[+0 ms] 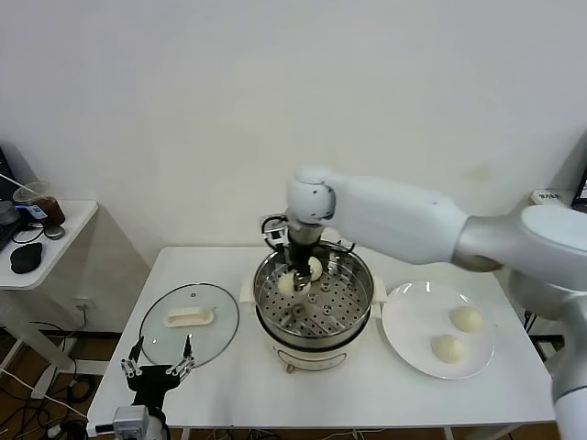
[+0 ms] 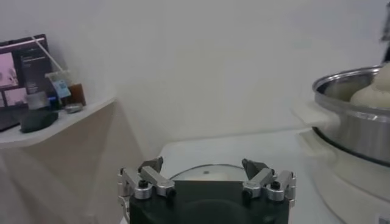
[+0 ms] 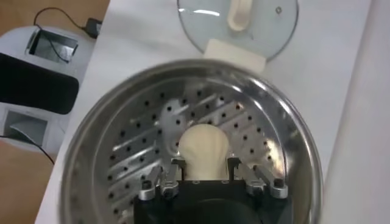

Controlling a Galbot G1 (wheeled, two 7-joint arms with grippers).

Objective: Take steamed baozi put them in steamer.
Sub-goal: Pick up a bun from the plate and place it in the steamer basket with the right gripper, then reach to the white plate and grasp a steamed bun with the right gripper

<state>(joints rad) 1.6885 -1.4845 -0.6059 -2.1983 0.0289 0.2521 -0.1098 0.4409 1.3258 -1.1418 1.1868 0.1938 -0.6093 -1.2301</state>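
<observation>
The steamer (image 1: 359,307) stands mid-table, its perforated tray open to view. My right gripper (image 1: 299,271) reaches down into its far side and is shut on one cream baozi (image 3: 203,146), held low over the tray (image 3: 140,152). White dough (image 1: 315,268) shows on both sides of the fingers, and I cannot tell whether a second bun lies there. Two more baozi (image 1: 466,318) (image 1: 447,347) lie on the white plate (image 1: 411,323) to the right of the steamer. My left gripper (image 1: 156,365) is parked open at the table's front left edge.
The glass lid (image 1: 211,341) with its white handle lies flat to the left of the steamer, just beyond the left gripper (image 2: 203,167). A side table (image 1: 55,240) with a cup and a mouse stands far left. The wall is close behind.
</observation>
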